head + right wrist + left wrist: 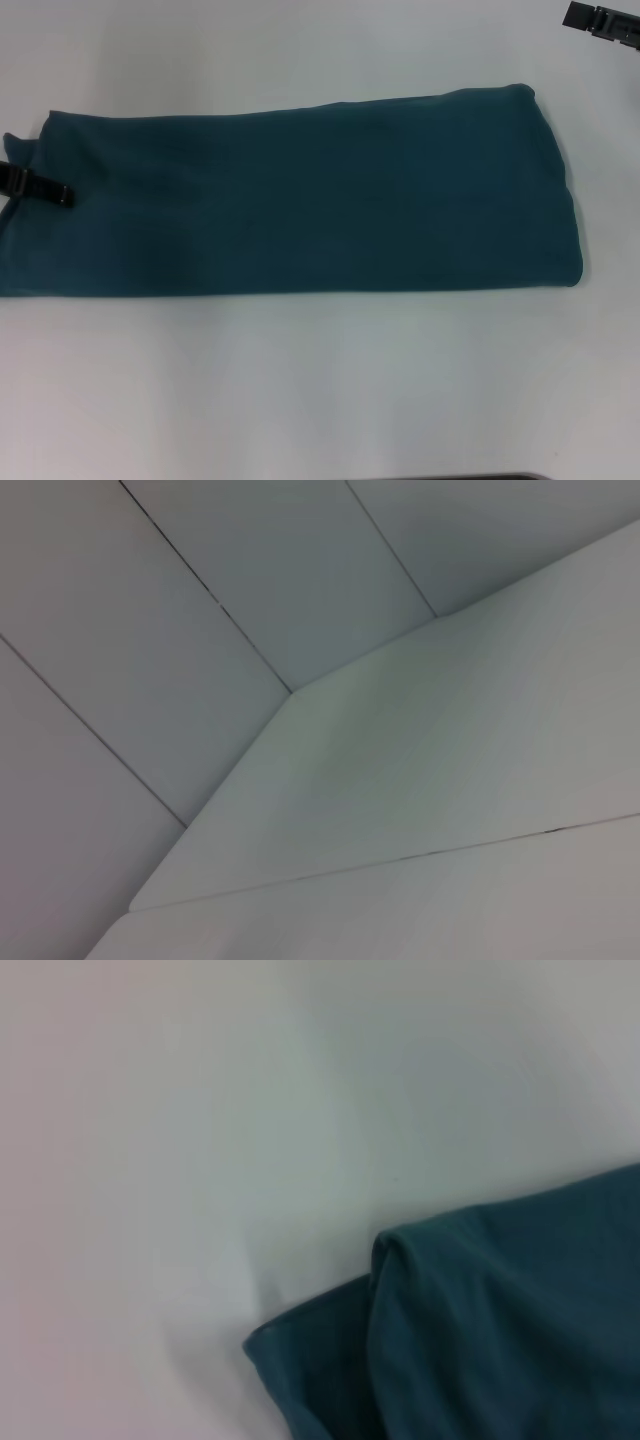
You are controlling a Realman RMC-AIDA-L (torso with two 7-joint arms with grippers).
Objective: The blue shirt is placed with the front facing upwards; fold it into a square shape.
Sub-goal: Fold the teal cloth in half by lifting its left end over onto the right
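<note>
The blue shirt (300, 200) lies folded into a long band across the white desk (320, 400), plain side up, its far edge slanting and its right end rounded. Bare desk surrounds it, widest in front. The left claw (35, 185) rests at the shirt's left end; whether it grips is unclear. The right claw (603, 22) sits well apart at the far right corner, its state unclear

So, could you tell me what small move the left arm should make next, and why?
Probably move the left pincer slightly left to the cloth's left end and close it there. The dark teal-blue cotton shirt lies as a long narrow band on the white table, not yet square, and the left pincer sits at its left end. The right pincer is parked at the far right corner.
</note>
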